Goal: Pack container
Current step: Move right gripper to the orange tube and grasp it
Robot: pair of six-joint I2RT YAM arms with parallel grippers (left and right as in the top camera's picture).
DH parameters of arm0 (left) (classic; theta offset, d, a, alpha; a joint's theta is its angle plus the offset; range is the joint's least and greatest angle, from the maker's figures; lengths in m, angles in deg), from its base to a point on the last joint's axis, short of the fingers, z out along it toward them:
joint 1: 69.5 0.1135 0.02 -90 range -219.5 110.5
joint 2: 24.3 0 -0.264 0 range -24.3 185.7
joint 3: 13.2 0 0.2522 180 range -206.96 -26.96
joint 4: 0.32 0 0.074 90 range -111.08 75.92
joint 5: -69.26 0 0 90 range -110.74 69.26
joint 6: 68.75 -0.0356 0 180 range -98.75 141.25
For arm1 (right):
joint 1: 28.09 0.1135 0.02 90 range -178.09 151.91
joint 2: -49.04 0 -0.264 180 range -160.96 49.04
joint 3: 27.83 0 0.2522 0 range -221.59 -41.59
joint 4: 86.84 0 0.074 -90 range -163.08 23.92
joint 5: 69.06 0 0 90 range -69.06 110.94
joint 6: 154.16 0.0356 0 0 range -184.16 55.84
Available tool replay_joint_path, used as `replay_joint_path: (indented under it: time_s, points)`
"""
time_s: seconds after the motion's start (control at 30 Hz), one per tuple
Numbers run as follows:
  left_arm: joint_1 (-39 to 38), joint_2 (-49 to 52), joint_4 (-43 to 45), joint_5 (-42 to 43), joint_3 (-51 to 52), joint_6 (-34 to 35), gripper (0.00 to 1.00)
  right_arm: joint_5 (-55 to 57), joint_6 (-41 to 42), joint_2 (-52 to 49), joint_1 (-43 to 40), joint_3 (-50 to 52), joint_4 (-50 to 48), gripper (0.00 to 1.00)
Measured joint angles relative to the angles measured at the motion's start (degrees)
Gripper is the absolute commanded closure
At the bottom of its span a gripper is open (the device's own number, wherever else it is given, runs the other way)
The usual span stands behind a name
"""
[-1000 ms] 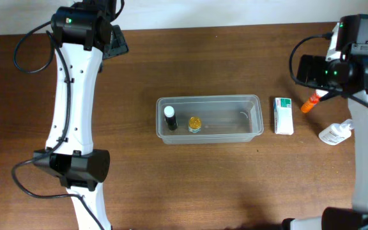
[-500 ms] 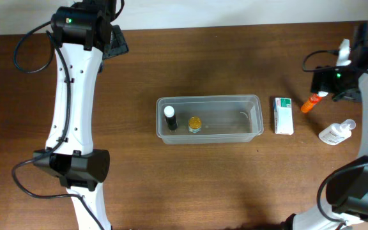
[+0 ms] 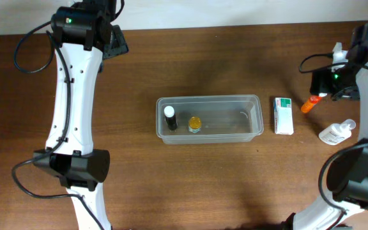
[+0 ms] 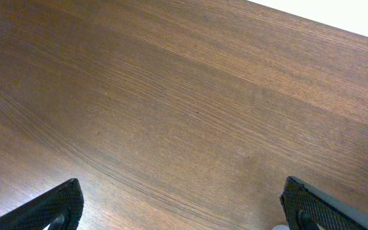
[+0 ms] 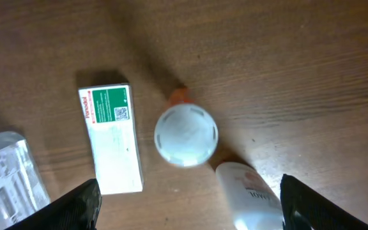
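Hanging over the table (image 4: 171,96), left claw (image 4: 181,206) and right claw (image 5: 190,206) both gape wide, empty.

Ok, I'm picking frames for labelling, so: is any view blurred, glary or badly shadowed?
Overhead: evenly lit and sharp, with only faint glare on the container. Left wrist: crisp grain on the table, and a blown-out white strip at the top right. Right wrist: the white cap looks soft, the green-and-white box sharper.

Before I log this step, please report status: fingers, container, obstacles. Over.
Left fingers open, empty. Right fingers open above orange bottle. Container holds two small bottles. Nothing blocking it.
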Motion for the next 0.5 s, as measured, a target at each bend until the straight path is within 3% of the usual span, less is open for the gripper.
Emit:
replay_joint_path:
  time_s: [0.5]
  points:
    - [0.0,0.0,0.0,-0.02,0.0,0.0,0.01,0.0,0.61,-5.03,0.0,0.0,-3.17,0.25]
